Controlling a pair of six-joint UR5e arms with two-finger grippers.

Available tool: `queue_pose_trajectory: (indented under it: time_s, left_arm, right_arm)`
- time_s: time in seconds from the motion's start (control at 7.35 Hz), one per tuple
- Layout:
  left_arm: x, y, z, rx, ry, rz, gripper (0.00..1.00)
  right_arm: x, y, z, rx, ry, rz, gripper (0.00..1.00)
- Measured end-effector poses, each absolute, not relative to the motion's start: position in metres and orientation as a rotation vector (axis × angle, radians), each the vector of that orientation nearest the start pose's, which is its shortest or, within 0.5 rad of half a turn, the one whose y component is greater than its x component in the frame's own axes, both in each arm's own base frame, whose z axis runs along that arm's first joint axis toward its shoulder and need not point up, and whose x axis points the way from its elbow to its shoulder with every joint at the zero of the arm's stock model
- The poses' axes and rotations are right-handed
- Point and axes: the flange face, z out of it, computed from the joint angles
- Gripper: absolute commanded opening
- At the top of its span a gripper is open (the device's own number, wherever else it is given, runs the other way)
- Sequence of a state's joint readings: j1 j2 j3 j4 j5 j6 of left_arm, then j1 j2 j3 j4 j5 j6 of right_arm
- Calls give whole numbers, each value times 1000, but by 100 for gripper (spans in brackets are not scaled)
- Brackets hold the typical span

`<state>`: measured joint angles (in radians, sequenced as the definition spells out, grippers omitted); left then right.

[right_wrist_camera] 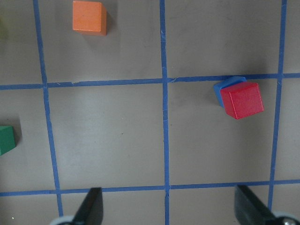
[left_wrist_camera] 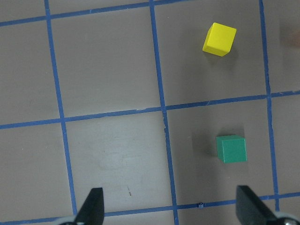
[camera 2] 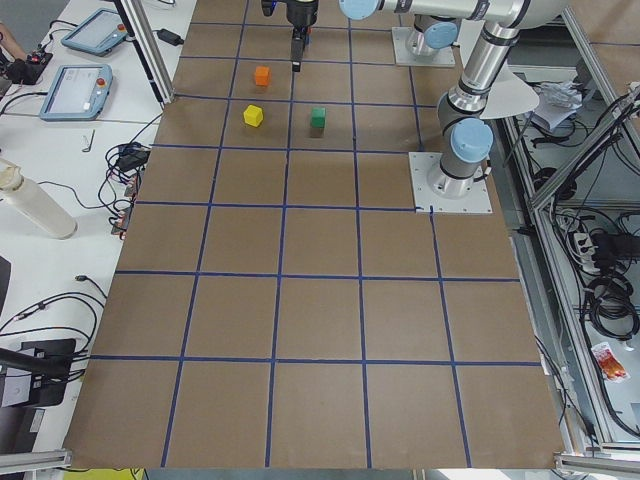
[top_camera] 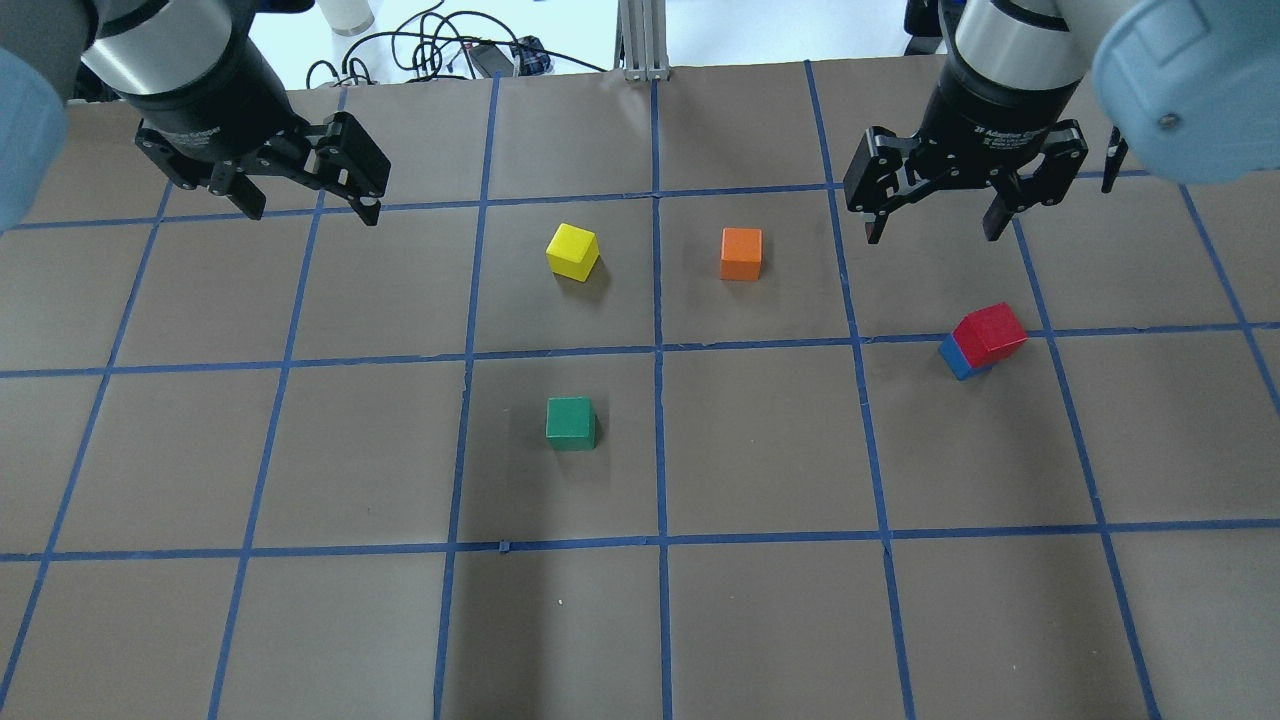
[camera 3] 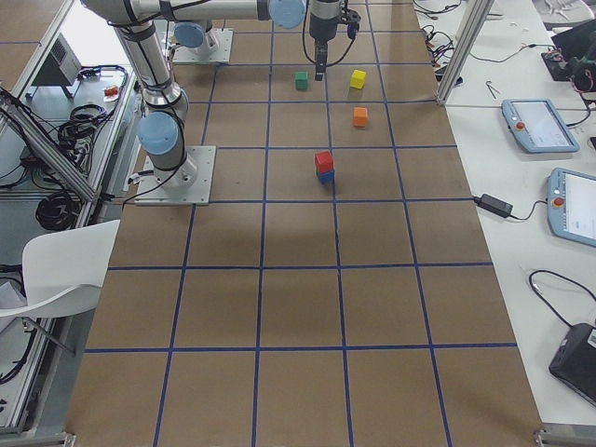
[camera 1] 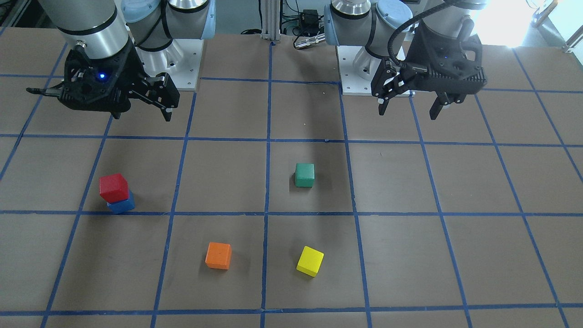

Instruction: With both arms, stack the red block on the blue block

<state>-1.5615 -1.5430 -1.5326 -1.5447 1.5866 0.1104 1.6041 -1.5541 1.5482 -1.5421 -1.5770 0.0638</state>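
Note:
The red block [camera 1: 113, 187] sits on top of the blue block [camera 1: 123, 205], turned a little and offset so one blue edge shows. The stack also shows in the overhead view, red block [top_camera: 990, 333] over blue block [top_camera: 953, 358], and in the right wrist view, red block [right_wrist_camera: 241, 99] over blue block [right_wrist_camera: 219, 88]. My right gripper [camera 1: 142, 115] [top_camera: 932, 234] is open and empty, raised above and apart from the stack. My left gripper [camera 1: 408, 111] [top_camera: 311, 212] is open and empty on the other side of the table.
A green cube [top_camera: 570, 422] sits near the table's middle. A yellow cube [top_camera: 573, 250] and an orange cube [top_camera: 741, 253] lie farther out from the robot. The brown table carries a blue tape grid [top_camera: 657, 350]. The arm bases [camera 1: 364, 73] stand at the robot's edge.

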Motion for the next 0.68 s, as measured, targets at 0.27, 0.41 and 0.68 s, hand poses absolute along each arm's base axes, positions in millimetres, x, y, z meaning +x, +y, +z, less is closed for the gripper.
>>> queue_pose_trajectory:
  time_s: [0.27, 0.41, 0.68]
  left_arm:
    - [-127, -488, 522, 156, 3112, -138, 100]
    - [-127, -487, 522, 156, 3112, -130, 100]
    - [-127, -486, 518, 157, 3113, -110, 100]
  right_arm:
    - [145, -492, 490, 62, 3149, 28, 100]
    - [144, -491, 491, 66, 3149, 25, 100]
    - [142, -490, 493, 71, 3147, 16, 100]
